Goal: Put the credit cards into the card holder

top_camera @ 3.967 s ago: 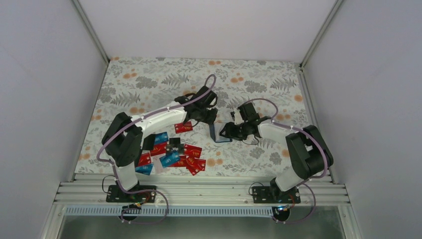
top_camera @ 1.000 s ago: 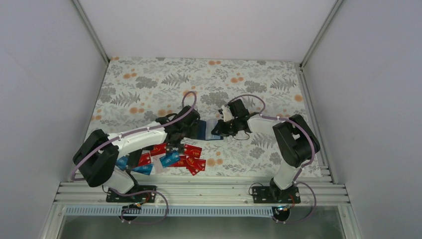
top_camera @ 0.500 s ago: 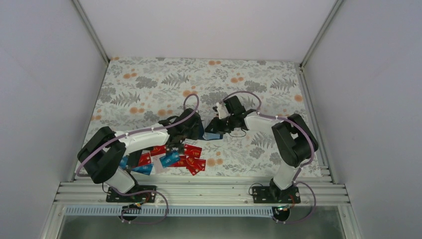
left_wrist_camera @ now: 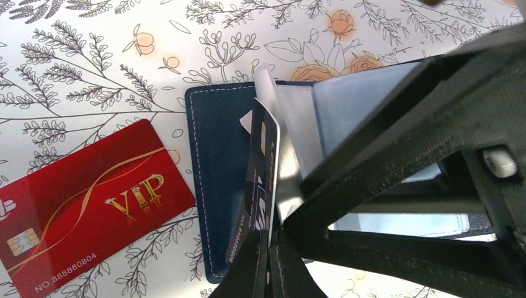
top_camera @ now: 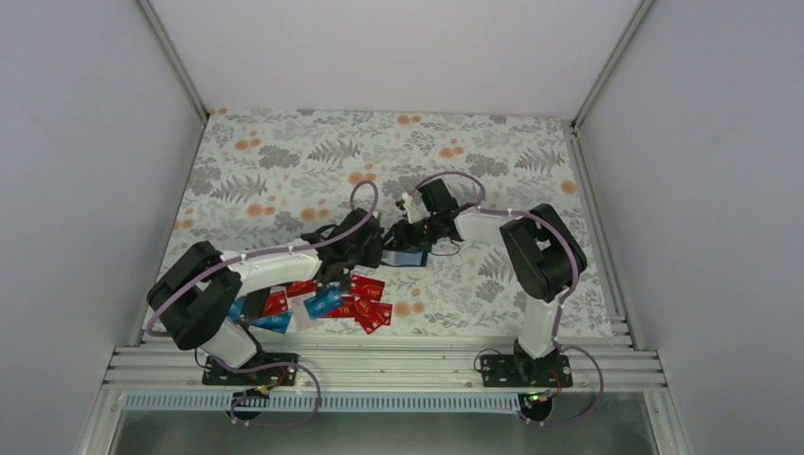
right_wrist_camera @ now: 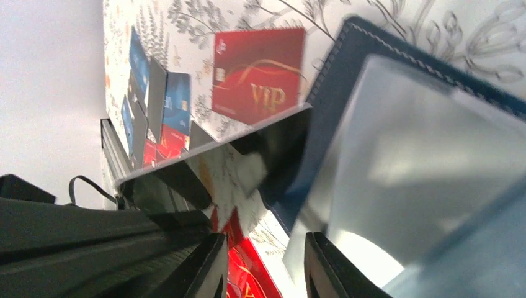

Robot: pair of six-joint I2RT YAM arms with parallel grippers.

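Over the flowered tablecloth (top_camera: 284,161), seen from the overhead camera, both arms reach to mid-table and meet. The left gripper (top_camera: 368,248) and right gripper (top_camera: 403,235) sit nose to nose above the small navy-blue squarish card holder (top_camera: 410,257), which lies open on the cloth, pale blue inside up. Closer to the bases, a heap of thin plastic credit cards (top_camera: 327,301) in red, light blue and white spreads beside the left arm.

Down at the left wrist, the fingers are pressed together on the lower edge of a thin glossy black card (left_wrist_camera: 260,174). It stands on edge, tilted, with its top over the holder's clear plastic sleeves (left_wrist_camera: 347,105). Whether the tip is inside a sleeve cannot be told. A red VIP card (left_wrist_camera: 87,205) with gold lettering lies flat just beside the holder's stitched left edge. The right gripper's black frame fills the right side, over the sleeves.

From the right wrist, the two fingers (right_wrist_camera: 214,267) stand apart at the bottom with a sleeve's edge between them. They do not grip it. The black card slants in from the left.
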